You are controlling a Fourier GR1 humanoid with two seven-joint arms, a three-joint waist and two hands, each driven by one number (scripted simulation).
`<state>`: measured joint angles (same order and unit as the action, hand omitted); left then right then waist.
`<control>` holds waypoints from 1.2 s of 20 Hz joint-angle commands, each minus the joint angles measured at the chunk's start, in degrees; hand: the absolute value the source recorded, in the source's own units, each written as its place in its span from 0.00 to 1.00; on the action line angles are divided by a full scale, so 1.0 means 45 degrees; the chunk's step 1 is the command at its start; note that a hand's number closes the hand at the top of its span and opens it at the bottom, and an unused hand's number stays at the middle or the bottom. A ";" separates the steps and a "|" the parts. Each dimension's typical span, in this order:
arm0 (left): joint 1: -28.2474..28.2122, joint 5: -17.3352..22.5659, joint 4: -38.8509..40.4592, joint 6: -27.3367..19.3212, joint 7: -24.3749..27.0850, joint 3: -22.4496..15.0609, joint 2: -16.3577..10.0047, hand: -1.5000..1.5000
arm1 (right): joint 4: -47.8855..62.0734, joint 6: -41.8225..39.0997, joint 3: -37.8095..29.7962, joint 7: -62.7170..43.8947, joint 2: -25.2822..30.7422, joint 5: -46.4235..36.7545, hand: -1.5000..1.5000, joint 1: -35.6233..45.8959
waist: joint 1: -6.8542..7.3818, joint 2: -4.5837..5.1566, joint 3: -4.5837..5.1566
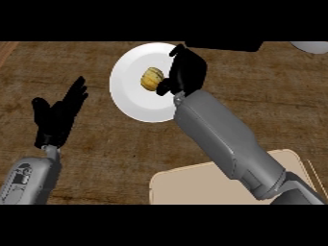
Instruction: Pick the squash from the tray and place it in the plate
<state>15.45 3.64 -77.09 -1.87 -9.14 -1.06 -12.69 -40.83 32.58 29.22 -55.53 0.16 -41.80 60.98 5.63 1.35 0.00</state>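
Resting on the white plate (132,103), the squash (151,78) lies against the right hand (187,72), which hangs over the plate's right side. Whether that hand grasps the squash, I cannot tell. The left hand (56,115) is released, over the bench (280,101) at left.

Even, moderate light; the white plate (134,98) shines brightest.

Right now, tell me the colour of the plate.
The plate is plain white; it shows best in the head view, against the dark brown counter.
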 commanded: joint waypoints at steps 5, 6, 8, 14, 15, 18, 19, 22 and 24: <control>0.0163 0.0014 -0.0152 0.0024 -0.0447 0.0157 -0.0116 0.50 | 0.1077 0.2951 0.0833 0.2992 -0.0035 0.1302 0.00 0.0155 | -0.0243 -0.0028 -0.0008; 0.0458 0.0167 0.0160 -0.0016 -0.0404 0.0417 -0.0101 0.50 | 0.0786 0.3043 0.0999 0.2766 -0.0035 0.1337 0.00 0.0627 | -0.0305 -0.0053 0.0000; -0.0026 -0.0064 0.0129 0.0081 -0.0017 0.0236 -0.0183 0.50 | -0.0054 0.3763 0.0807 0.3767 -0.0035 0.1653 0.00 0.0786 | -0.0280 -0.0039 -0.0007; 0.0077 0.0064 -0.0307 0.0041 -0.0641 0.0286 -0.0161 0.50 | -0.1634 0.5533 0.1045 0.3644 -0.0034 0.3635 0.00 0.1108 | -0.0242 -0.0143 0.0001; -0.0269 0.0114 -0.0011 0.0156 -0.0147 0.0638 -0.0464 0.50 | -0.2206 0.5338 0.0410 0.3918 -0.0034 0.4119 0.00 0.0965 | -0.0518 -0.0180 -0.0001; -0.0127 0.0091 -0.0233 0.0171 -0.0280 0.0370 -0.0209 0.50 | -0.2947 0.5907 0.0394 0.4575 -0.0034 0.6132 0.00 -0.0188 | -0.0292 -0.0074 -0.0014; -0.0600 -0.0060 -0.0504 0.0010 -0.0282 0.0176 -0.0029 0.50 | -0.3427 0.5320 0.0158 0.4919 -0.0033 0.6636 0.00 -0.0319 | -0.0517 -0.0161 -0.0017; -0.0612 0.0191 0.0238 0.0278 0.0511 0.0766 -0.0292 0.50 | -0.3574 0.4891 -0.0311 0.7075 -0.0034 0.8247 0.00 -0.0990 | -0.0625 -0.0063 -0.0010; -0.0416 0.0055 -0.0274 0.0043 -0.0311 0.0716 -0.0297 0.50 | -0.3573 0.5204 0.0568 0.7875 -0.0035 0.8904 0.00 -0.1465 | -0.0771 -0.0181 -0.0007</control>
<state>13.46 4.00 -78.47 -1.57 -9.88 1.23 -13.48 -55.22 55.47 30.51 -27.43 0.07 -8.63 58.19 3.17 0.74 -0.05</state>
